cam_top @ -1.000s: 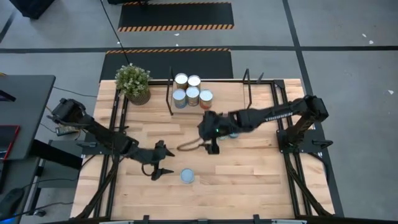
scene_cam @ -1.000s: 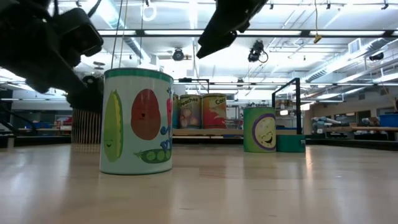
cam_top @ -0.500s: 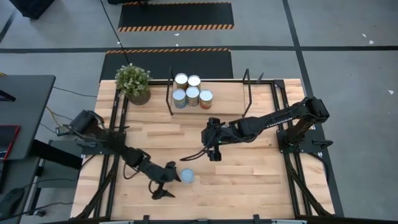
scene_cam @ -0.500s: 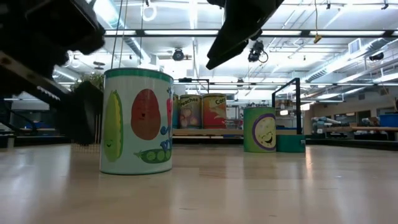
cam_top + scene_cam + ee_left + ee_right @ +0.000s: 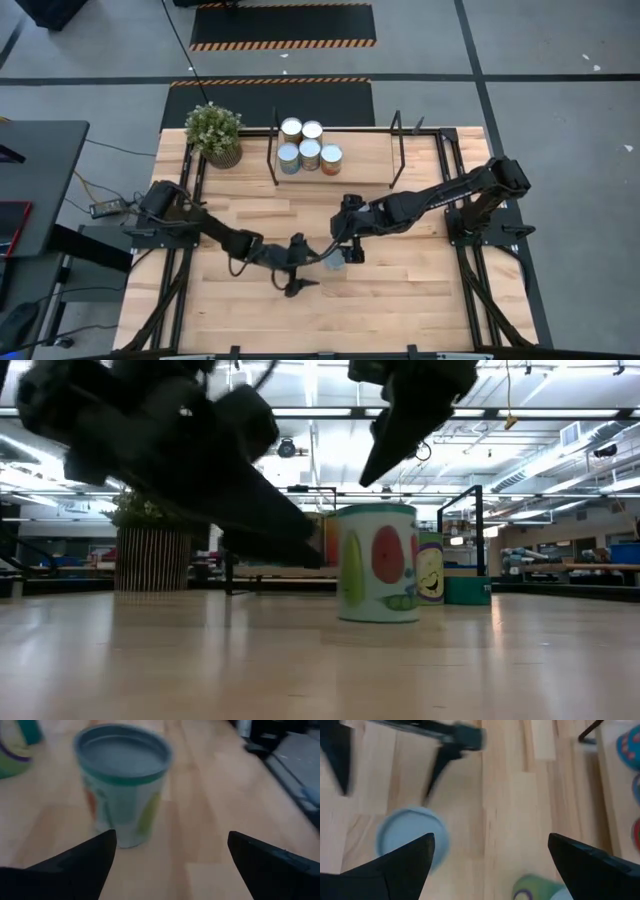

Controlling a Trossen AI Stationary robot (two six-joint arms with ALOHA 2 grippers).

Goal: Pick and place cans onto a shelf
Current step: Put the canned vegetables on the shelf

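1. Since a second ago my left gripper (image 5: 300, 268) has swung across the table from the near-left area toward the middle. The vegetable-label can (image 5: 334, 264), which stood at about the middle of the near part of the table, now stands farther toward the right arm; I judge my sweep nudged it.
2. My left fingers (image 5: 75, 862) are spread wide and hold nothing; the can (image 5: 122, 785) stands upright just ahead of them, not yet between them.
3. My right gripper (image 5: 352, 250) has come forward too and hangs above the same can, fingers wide apart and empty.
4. Five cans (image 5: 303, 145) already sit on the shelf (image 5: 360, 165); a smiley-label can (image 5: 432, 568) stands on the table beyond.
5. For the task: no grasp yet, and I judge both claws crowd one can, so one should yield.
6. Room: bare board lies toward the near edge; the shelf's right half is free. The potted plant (image 5: 214, 133) stands well clear.
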